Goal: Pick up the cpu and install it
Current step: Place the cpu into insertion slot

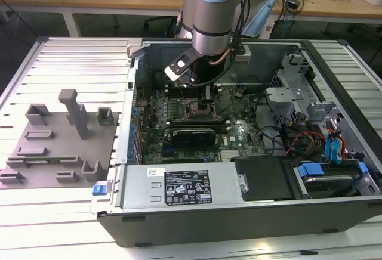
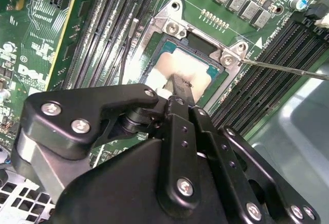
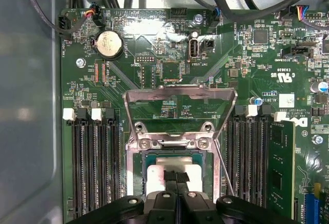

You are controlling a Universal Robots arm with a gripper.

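**Cpu, socket and gripper, seen from three cameras.** The cpu (image 3: pixel 156 178) lies flat in the socket (image 3: pixel 138 175) on the board (image 3: pixel 154 54), its pale top showing with a dark rim around it. The gripper (image 3: pixel 176 175) stands directly over its middle, so for you the cpu lies straight down the gripper's own axis and not off to either side. The chip is near square and has no long axis to line up. The fingers (image 3: pixel 170 179) are drawn together into one narrow blade, with pale metal showing on both sides of them, so they do not straddle the cpu. The tips seem to rest on its top, though contact cannot be confirmed.

The first wrist view shows the load plate (image 3: pixel 180 94) swung up and open beyond the socket, with memory slots (image 3: pixel 97 167) on either side.

The second wrist view looks past the gripper (image 2: pixel 177 82) at a slant. It shows the cpu (image 2: pixel 180 62) level within the socket frame and the thin lever (image 2: pixel 282 69) standing free to one side.

The exterior view places the gripper (image 1: pixel 207 93) deep inside the open case (image 1: pixel 239 212). The case lies on the bench (image 1: pixel 71 51), and a grey fixture (image 1: pixel 54 146) sits well apart at the exterior view's left.
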